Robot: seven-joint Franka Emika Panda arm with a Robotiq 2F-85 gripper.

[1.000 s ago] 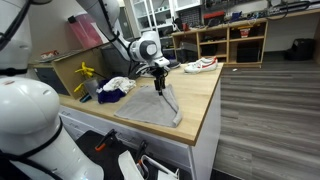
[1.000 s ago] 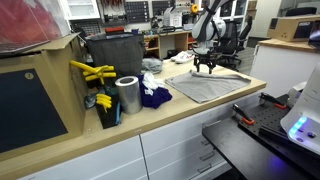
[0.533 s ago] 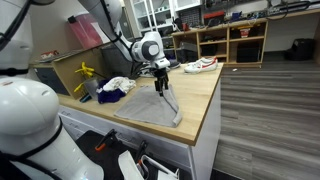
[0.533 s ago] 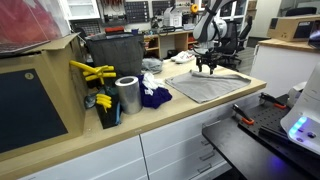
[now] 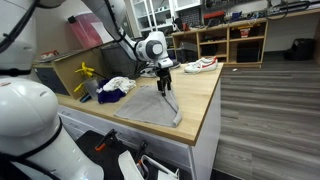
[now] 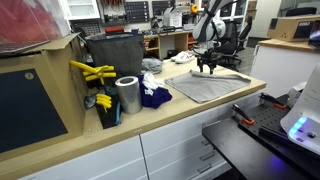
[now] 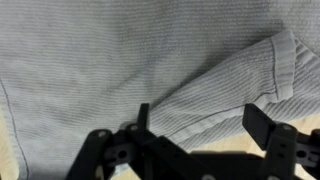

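Matt, ribbed grey cloth (image 7: 150,60) on a smooth wooden counter (image 5: 206,98).

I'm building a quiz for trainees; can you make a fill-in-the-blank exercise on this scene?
1. The gripper points down at a ____ cloth spread on the counter.
2. In the wrist view its jaws stand ____ at the cloth's folded-over corner.
3. Beside the silver roll lies a dark ____ rag.
Missing words: gray; open; blue.
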